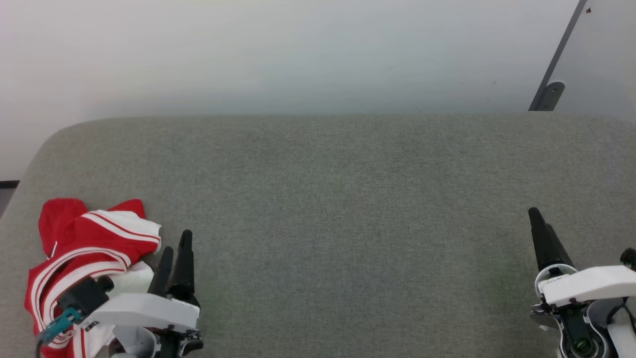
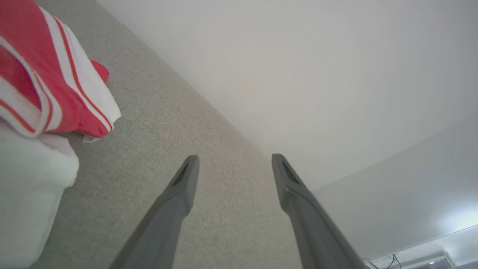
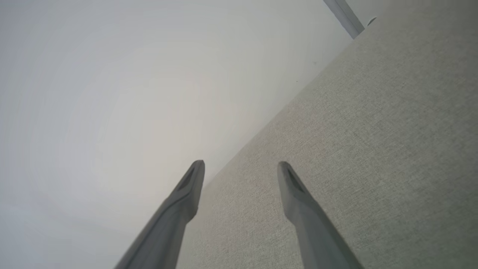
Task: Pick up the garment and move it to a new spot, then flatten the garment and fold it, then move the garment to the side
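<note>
Pale, smooth wall (image 1: 298, 49) behind; below it, grey woven padded surface (image 1: 348, 199), fine-textured and flat, far left corner rounded. At near left corner of that surface: the garment (image 1: 84, 248), soft red jersey with white sleeves and red-and-white striped trim, crumpled in a heap, close to left edge and running off bottom of head view. Just right of it, left gripper (image 1: 177, 242), white shell, two long dark tapering fingers (image 2: 179, 201) spread apart, clamped on nothing, over bare weave; in left wrist view, clear of nearest striped sleeve fold. Across middle, wide bare stretch of weave, unbroken up to straight far edge. At near right, right gripper (image 3: 241, 163), prongs likewise apart, holding nothing, over bare weave, well apart from the garment. Beyond far right corner, slanted dark grey strip (image 1: 559, 59) with rounded metal bracket (image 1: 550, 94) at its foot, against pale panel (image 1: 606, 59).
</note>
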{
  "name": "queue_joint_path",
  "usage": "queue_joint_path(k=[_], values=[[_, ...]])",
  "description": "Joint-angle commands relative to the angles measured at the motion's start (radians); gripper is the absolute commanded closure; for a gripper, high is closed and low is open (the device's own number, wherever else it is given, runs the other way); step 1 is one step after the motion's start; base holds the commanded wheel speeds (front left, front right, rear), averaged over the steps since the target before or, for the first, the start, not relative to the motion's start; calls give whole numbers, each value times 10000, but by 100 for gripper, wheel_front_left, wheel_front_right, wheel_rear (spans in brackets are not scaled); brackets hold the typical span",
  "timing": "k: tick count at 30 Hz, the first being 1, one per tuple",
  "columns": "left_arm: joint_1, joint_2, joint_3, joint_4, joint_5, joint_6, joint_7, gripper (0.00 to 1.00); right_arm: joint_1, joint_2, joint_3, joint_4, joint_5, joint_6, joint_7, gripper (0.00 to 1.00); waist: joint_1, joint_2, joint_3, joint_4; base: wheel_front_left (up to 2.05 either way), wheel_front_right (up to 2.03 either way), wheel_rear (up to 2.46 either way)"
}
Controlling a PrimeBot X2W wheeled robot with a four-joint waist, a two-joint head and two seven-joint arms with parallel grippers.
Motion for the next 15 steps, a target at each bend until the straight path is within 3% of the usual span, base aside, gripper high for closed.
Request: queue_joint_path(k=[1, 15], values=[[-232, 144, -113, -182, 697, 148, -145, 0, -386, -191, 72, 5, -622, -3, -137, 0, 0, 0, 5, -2, 0, 0, 0], [-372, 611, -922, -57, 2844, 796, -579, 0, -870, -374, 355, 399, -3403, -4, -570, 0, 0, 0, 79, -46, 0, 0, 0]])
